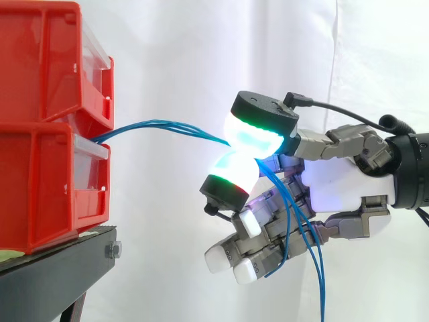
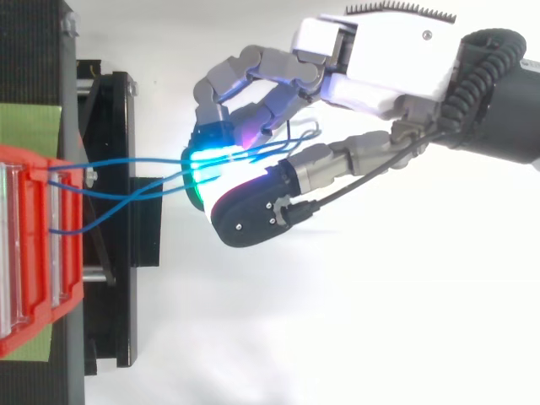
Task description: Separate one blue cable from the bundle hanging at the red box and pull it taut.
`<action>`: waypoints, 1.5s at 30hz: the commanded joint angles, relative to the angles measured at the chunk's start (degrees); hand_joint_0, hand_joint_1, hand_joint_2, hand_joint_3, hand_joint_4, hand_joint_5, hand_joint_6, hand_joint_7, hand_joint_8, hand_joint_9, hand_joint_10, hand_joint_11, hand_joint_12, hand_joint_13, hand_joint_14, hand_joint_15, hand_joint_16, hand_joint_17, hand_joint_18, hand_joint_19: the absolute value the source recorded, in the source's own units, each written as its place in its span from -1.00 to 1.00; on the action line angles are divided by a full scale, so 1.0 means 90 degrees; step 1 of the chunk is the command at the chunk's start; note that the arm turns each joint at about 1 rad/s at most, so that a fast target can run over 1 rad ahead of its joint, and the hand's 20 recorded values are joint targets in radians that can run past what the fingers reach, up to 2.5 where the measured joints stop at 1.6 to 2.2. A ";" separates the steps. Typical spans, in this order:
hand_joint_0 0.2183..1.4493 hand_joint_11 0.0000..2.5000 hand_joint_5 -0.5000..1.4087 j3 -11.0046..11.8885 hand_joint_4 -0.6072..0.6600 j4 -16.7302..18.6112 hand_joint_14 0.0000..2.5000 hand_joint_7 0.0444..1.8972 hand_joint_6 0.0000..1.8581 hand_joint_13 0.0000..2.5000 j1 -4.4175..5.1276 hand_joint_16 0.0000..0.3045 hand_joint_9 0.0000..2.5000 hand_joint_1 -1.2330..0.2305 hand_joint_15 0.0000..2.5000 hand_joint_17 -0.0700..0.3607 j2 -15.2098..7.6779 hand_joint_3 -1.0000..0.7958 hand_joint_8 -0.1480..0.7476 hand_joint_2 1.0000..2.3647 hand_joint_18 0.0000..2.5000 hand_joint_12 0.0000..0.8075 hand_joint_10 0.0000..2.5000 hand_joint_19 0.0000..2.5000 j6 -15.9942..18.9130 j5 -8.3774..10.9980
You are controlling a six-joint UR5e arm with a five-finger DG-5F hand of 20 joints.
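Between red bins and hand, blue cables.

Level side and overhead cameras closely share red bins.

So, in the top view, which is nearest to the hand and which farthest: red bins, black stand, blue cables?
1. Blue cables, pinched in the hand.
2. Black stand, left of the hand.
3. Red bins, at the far left.

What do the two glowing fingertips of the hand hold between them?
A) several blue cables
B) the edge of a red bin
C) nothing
A: the blue cables run from the red bins into the pinch of the hand and hang down past its palm.
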 commanded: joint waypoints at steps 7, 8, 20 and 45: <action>-0.54 -0.33 -0.64 0.0000 0.25 0.0001 -0.99 0.28 -0.03 -0.40 0.0004 -0.70 -0.14 0.14 -0.67 -0.20 -0.0008 -0.44 0.17 -1.00 -0.53 -0.04 -0.98 -0.66 -0.0007 0.0009; -0.50 -0.32 -0.64 0.0000 0.24 0.0001 -0.99 0.29 -0.04 -0.41 -0.0006 -0.71 -0.14 0.19 -0.67 -0.21 0.0002 -0.44 0.16 -1.00 -0.54 -0.06 -0.98 -0.65 -0.0007 0.0009; -0.34 -0.29 -0.64 0.0020 0.20 0.0030 -0.99 0.49 -0.02 -0.42 -0.0006 -0.71 -0.17 -0.39 -0.67 -0.21 0.0002 0.06 0.17 -0.97 -0.55 -0.04 -0.98 -0.65 -0.0153 0.0087; -0.21 -0.28 -0.65 0.0020 0.17 0.0069 -0.99 0.49 0.01 -0.42 0.0072 -0.71 -0.18 -0.50 -0.69 -0.21 -0.0008 -0.44 0.11 -1.00 -0.51 -0.07 -0.98 -0.69 -0.0124 0.0106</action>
